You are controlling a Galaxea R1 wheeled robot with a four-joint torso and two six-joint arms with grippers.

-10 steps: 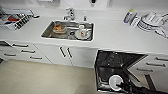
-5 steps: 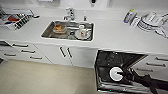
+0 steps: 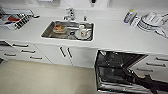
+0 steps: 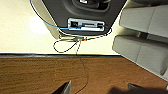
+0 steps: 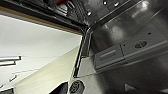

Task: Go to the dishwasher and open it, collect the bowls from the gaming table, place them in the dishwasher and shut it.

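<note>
Head view, L to R. At 10 o'clock a dish rack [image 3: 16,20] sits on the white counter [image 3: 112,35]. Below it, white drawer fronts [image 3: 23,51] run along the L side. Near 12 o'clock a steel sink [image 3: 67,30] holds a bowl [image 3: 59,28] and other crockery, tap [image 3: 69,13] behind it. Under the sink is a pair of cabinet doors [image 3: 65,53]. At 2 o'clock stacked plates [image 3: 150,21] stand beside a bottle [image 3: 128,15].

The dishwasher [image 3: 112,67] lies at 4–5 o'clock, open, dark inside, its door [image 3: 120,86] lowered toward you. The right arm [image 3: 150,83] reaches in at 5 o'clock, over the door.

Right wrist view: you look along the door's inner face, detergent compartment [image 5: 117,53] close by. The left pincer is spread wide and empty; can't tell how far the right one is spread, or whether it has hold of anything.

Left wrist view: wood-look floor [image 4: 50,75] and the robot's own base w/ a loose cable [image 4: 75,42].

My read: the opening step is already done. Lift the arm straight off so it doesn't snag the door edge.
</note>
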